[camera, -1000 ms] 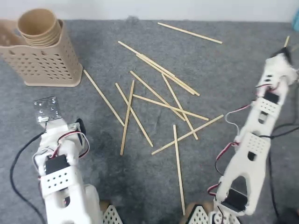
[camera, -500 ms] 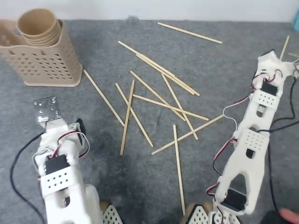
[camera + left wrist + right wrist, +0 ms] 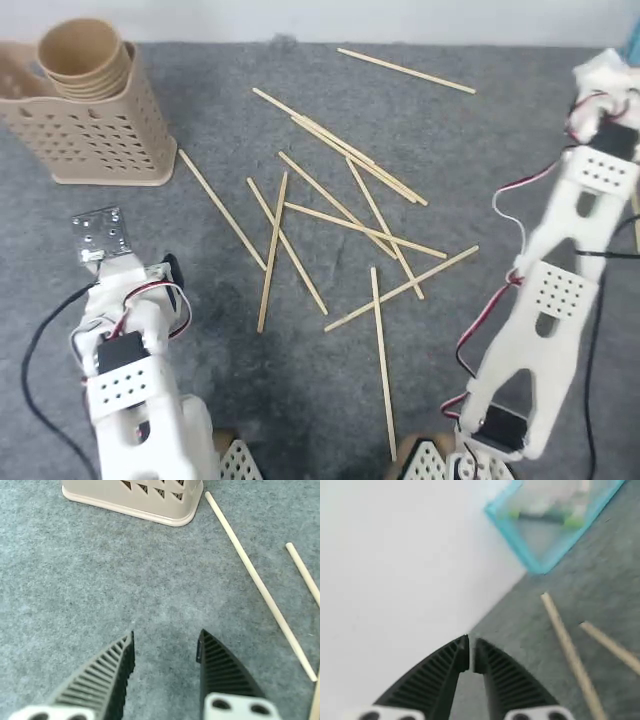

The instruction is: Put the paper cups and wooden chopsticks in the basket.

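Chopsticks (image 3: 273, 250) lie scattered on grey carpet (image 3: 300, 400) below a white wall (image 3: 395, 555), left gripper (image 3: 165, 640) gaping empty, right gripper (image 3: 471, 652) pinched closed on nothing.

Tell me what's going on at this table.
Two robot arms are tidying up. The stacked brown paper cups already sit in the beige perforated plastic basket. The thin wooden chopsticks lie scattered on the grey felt mat, none picked up. The left pincer is open and empty above the mat near the basket's base. The right pincer is shut on nothing, at the mat's far right edge by a clear blue box.
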### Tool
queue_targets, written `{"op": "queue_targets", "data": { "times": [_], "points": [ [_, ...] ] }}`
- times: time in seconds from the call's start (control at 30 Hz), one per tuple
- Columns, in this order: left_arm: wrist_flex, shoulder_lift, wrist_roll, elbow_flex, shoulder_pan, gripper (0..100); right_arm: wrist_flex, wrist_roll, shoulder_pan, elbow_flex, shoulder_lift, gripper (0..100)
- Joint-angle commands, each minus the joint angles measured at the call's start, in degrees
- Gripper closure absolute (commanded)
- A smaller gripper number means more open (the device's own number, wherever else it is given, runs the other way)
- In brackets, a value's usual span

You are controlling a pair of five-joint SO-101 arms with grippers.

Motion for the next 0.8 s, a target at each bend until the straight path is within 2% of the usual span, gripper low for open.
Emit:
{"op": "queue_targets", "data": {
  "times": [0.0, 0.07, 0.13, 0.33, 0.63, 0.73, 0.77],
  "points": [
    [-0.97, -1.23, -0.26, -0.75, -0.18, 80, -5.49, 2.81, 3.56, 0.97, -0.75, 83.6],
    [-0.88, -1.23, -0.26, -0.75, -0.18, 80, -8.31, 3.34, 4.53, 1.05, 1.89, 80.2],
    [-0.79, -1.23, -0.26, -0.75, -0.18, 80, -12.09, 6.95, 4.97, 1.05, 4.79, 78.9],
    [-0.7, -1.23, -0.26, -0.75, -0.35, 80, -17.98, 11.87, 2.33, 1.14, 14.29, 79.0],
    [-0.79, -1.23, -0.26, -0.75, -0.18, 80, -17.27, 12.4, 3.65, 1.05, 21.49, 79.0],
    [-0.88, -1.23, -0.26, -0.75, -0.18, 80, -12.26, 13.71, 3.47, 0.7, 22.11, 79.8],
    [-0.88, -1.23, -0.26, -0.75, -0.18, 80, -10.33, 14.59, 3.03, 0.62, 22.11, 82.7]
  ]
}}
